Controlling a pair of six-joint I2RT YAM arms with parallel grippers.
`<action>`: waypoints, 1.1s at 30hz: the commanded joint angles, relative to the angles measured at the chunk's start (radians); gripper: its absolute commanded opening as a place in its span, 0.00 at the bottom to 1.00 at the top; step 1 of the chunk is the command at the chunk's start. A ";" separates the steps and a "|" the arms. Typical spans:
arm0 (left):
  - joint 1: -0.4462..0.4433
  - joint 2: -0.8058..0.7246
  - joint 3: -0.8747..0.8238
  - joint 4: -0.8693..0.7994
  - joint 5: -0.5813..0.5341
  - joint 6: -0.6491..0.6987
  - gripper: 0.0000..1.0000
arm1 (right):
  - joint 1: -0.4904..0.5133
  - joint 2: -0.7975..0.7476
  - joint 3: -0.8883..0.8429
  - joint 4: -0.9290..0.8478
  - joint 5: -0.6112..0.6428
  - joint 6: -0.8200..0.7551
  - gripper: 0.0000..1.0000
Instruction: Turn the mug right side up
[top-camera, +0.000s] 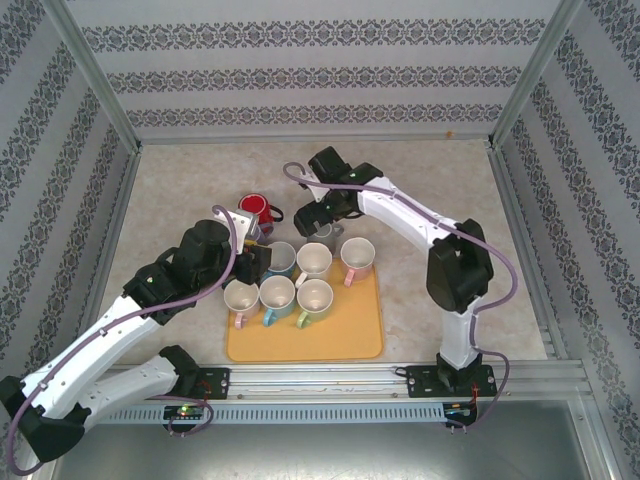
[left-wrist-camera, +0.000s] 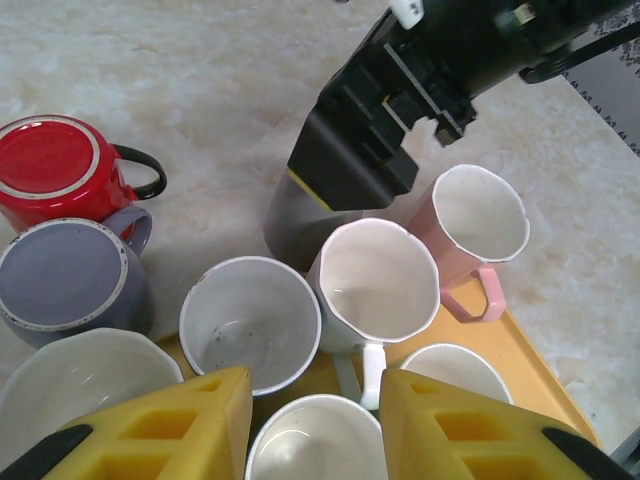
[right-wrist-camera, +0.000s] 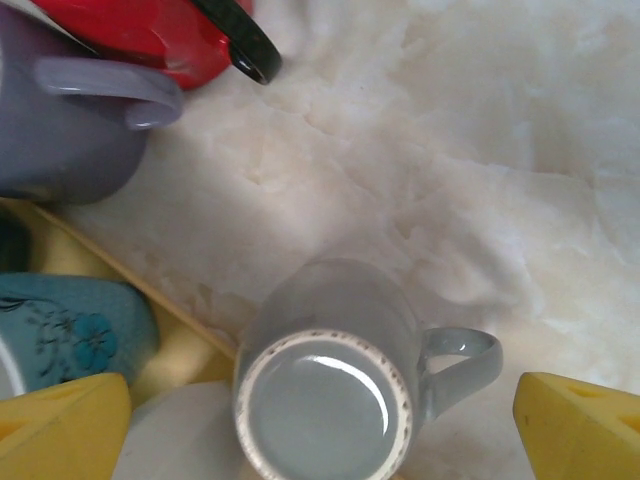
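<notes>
A grey mug (right-wrist-camera: 320, 400) stands upside down on the table just beyond the tray's far edge, its base up and its handle pointing right in the right wrist view. My right gripper (right-wrist-camera: 320, 445) hangs straight above it, open, one yellow finger on each side of the mug and clear of it. From above, the same grey mug (top-camera: 330, 238) shows partly under the right gripper (top-camera: 323, 220). My left gripper (left-wrist-camera: 315, 425) hovers open over the upright mugs on the tray, holding nothing; the grey mug (left-wrist-camera: 285, 225) stands further off, beneath the other arm's black head.
A yellow tray (top-camera: 355, 330) carries several upright mugs, among them a pink one (left-wrist-camera: 480, 215) and a white one (left-wrist-camera: 375, 280). A red mug (left-wrist-camera: 55, 170) and a lilac mug (left-wrist-camera: 65, 275) stand upside down off the tray's far left corner. Metal frame posts border the table.
</notes>
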 joint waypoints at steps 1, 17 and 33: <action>0.016 -0.009 -0.009 0.020 0.017 0.026 0.40 | 0.001 0.048 0.057 -0.068 0.043 -0.030 0.98; 0.048 -0.004 -0.017 0.035 0.063 0.006 0.41 | -0.106 0.116 0.038 -0.009 0.102 0.035 0.93; 0.073 0.019 -0.020 0.046 0.101 -0.002 0.42 | -0.122 0.057 -0.015 -0.017 0.029 -0.037 0.98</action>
